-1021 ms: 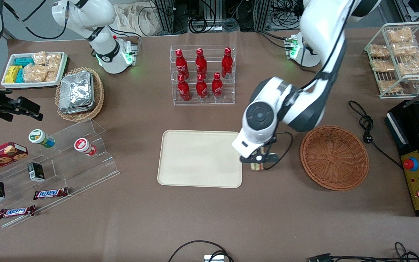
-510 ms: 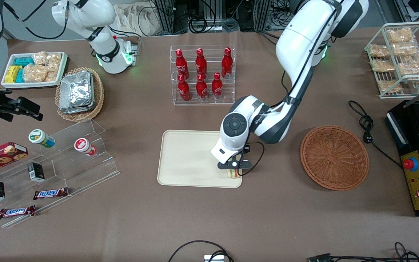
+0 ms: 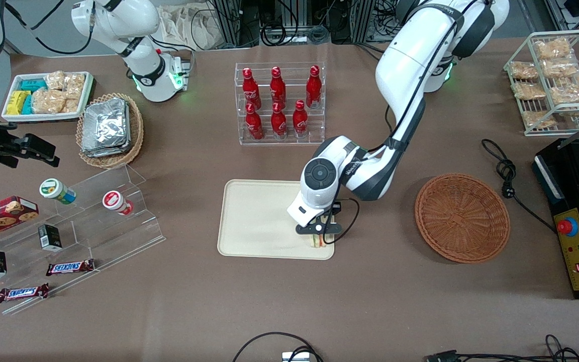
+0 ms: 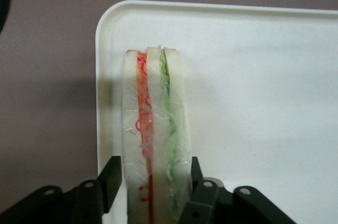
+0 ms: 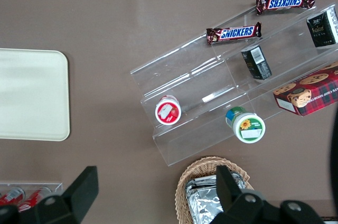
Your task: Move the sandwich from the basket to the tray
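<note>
**Sandwich at tray corner, release under way**

The gripper (image 3: 318,236) hung over the tray (image 3: 259,221), at the corner nearest the front camera on the working arm's end. Its fingers (image 4: 112,177) were opening around the sandwich (image 4: 154,129), one pad by each bread face, cut edge with orange and green filling facing the wrist camera. In the front view the sandwich (image 3: 318,242) showed just under the gripper, close to the tray rim. The basket (image 3: 462,217) sat well apart, toward the working arm's end, with nothing seen in it.

Judgement: transport looked essentially done; the step in hand was set-down and release. Whether the sandwich was touching the tray surface could not be told.

To do it well:
- Wedge sat near the rounded corner (image 4: 108,20), so a nudge inward toward tray centre would have been safer before letting go.
- Lower until the wedge bears on the tray, then open; a drop from height could tip it onto the rim or off.
- Open slowly and lift straight up, since the wrap might cling to a pad.
- It stood on edge and seemed likely to stay standing on release; a topple would be fine if it fell inward.
</note>
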